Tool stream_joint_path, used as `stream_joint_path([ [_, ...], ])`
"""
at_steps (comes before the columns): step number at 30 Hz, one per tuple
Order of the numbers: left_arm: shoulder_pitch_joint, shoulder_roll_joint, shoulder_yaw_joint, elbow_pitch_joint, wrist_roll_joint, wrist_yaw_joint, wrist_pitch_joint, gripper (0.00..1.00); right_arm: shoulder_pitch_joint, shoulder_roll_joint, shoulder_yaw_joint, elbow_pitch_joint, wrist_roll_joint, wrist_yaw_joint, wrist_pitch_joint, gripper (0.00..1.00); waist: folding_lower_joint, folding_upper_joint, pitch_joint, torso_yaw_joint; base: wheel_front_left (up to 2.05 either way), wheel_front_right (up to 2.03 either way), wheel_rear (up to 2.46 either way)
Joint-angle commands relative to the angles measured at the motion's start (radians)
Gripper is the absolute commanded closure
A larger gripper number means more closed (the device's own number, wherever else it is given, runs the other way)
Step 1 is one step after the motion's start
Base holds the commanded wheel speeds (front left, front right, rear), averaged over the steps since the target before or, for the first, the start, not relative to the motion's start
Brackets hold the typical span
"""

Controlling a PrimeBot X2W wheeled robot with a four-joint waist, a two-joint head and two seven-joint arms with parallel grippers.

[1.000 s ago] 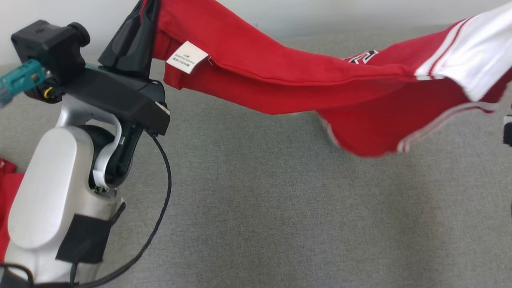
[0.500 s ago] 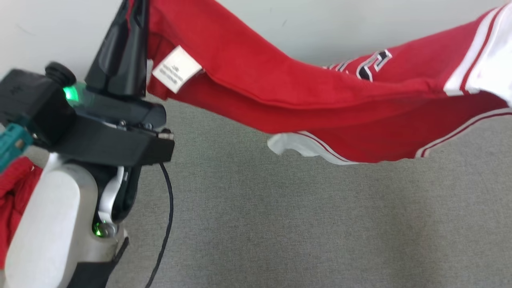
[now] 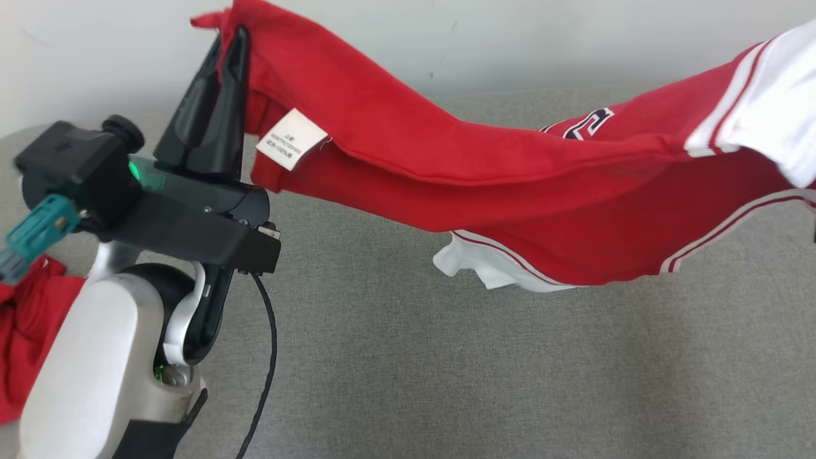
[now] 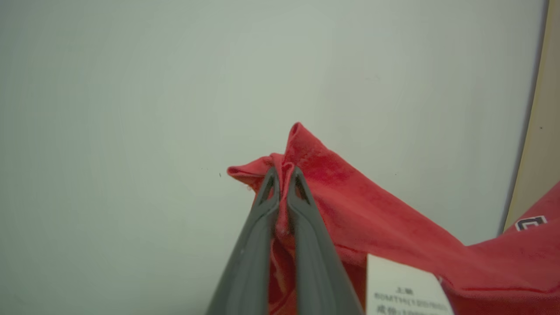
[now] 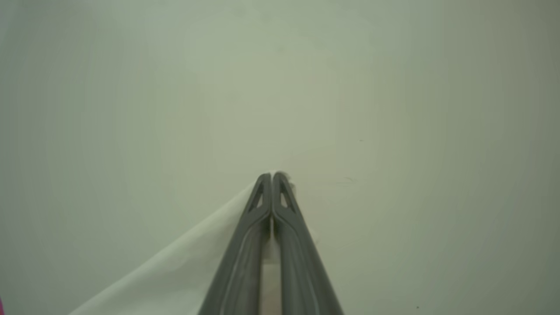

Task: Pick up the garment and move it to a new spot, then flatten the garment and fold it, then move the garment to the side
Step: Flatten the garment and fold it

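Note:
The garment (image 3: 484, 172) is a red shirt with white striped trim, a white care label (image 3: 291, 139) and dark lettering (image 3: 583, 125). It hangs stretched in the air above the grey surface, sagging in the middle. My left gripper (image 3: 231, 44) is shut on its red corner at the upper left; the left wrist view has the fingers (image 4: 302, 227) pinching red cloth (image 4: 332, 183). My right gripper (image 5: 272, 177) is shut on the white edge (image 5: 183, 271) of the garment, seen against the pale wall. The garment's white end (image 3: 778, 108) runs off the head view's right side.
A grey cloth-covered surface (image 3: 446, 370) lies under the garment, with a pale wall (image 3: 510, 38) behind it. More red cloth (image 3: 29, 331) lies at the lower left beside my left forearm (image 3: 102, 363). A black cable (image 3: 268, 344) hangs from the left wrist.
The head view has shifted between frames. The garment stays held at both ends and its hanging white lower edge has swung down into view under the middle.

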Motion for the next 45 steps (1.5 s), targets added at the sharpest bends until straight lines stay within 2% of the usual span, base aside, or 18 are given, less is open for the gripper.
stream_joint_path([
  [1,0.004,0.000,-0.001,0.030,-0.012,-0.007,0.002,1.00,-0.007,-0.004,0.005,0.026,0.012,0.000,-0.003,1.00,0.0001,0.0000,0.008,-0.006,0.00,0.00,0.00],
  [11,-0.066,-0.056,-0.007,0.338,-0.085,-0.071,-0.082,1.00,-0.063,-0.004,0.067,0.289,0.051,0.000,-0.045,1.00,0.0001,0.0000,0.055,-0.026,0.00,0.00,0.00],
  [22,0.049,-0.127,-0.032,0.646,-0.147,-0.116,-0.213,1.00,0.113,0.032,0.177,0.571,0.113,0.000,-0.115,1.00,0.0001,0.0000,0.111,-0.033,0.00,0.00,0.00],
  [30,0.080,-0.140,-0.030,0.801,-0.175,-0.140,-0.283,1.00,0.209,0.085,0.185,0.685,0.165,0.000,-0.160,1.00,0.0001,0.0000,0.132,-0.036,0.00,0.00,0.00],
  [38,0.074,-0.141,-0.027,0.888,-0.176,-0.152,-0.325,1.00,0.256,0.118,0.192,0.722,0.185,0.000,-0.176,1.00,0.0001,0.0000,0.137,-0.040,0.00,0.00,0.00],
  [39,0.074,-0.141,-0.029,0.894,-0.175,-0.151,-0.328,0.87,0.260,0.119,0.189,0.724,0.185,0.000,-0.176,1.00,0.0001,0.0000,0.134,-0.039,0.00,0.00,0.00],
  [40,0.073,-0.141,-0.030,0.898,-0.169,-0.146,-0.333,0.63,0.263,0.120,0.185,0.724,0.185,0.000,-0.177,1.00,0.0001,0.0000,0.133,-0.038,0.00,0.00,0.00],
  [41,0.074,-0.142,-0.031,0.901,-0.167,-0.145,-0.334,0.10,0.265,0.121,0.181,0.722,0.185,0.000,-0.176,1.00,0.0001,0.0000,0.131,-0.037,0.00,0.00,0.00],
  [42,0.075,-0.141,-0.031,0.901,-0.162,-0.140,-0.339,0.00,0.267,0.121,0.176,0.718,0.184,0.000,-0.175,1.00,0.0001,0.0000,0.129,-0.035,0.00,0.00,0.00],
  [45,0.084,-0.138,-0.027,0.882,-0.151,-0.121,-0.354,0.00,0.273,0.123,0.160,0.707,0.178,0.000,-0.176,1.00,0.0001,0.0000,0.123,-0.030,0.00,0.00,0.00],
])
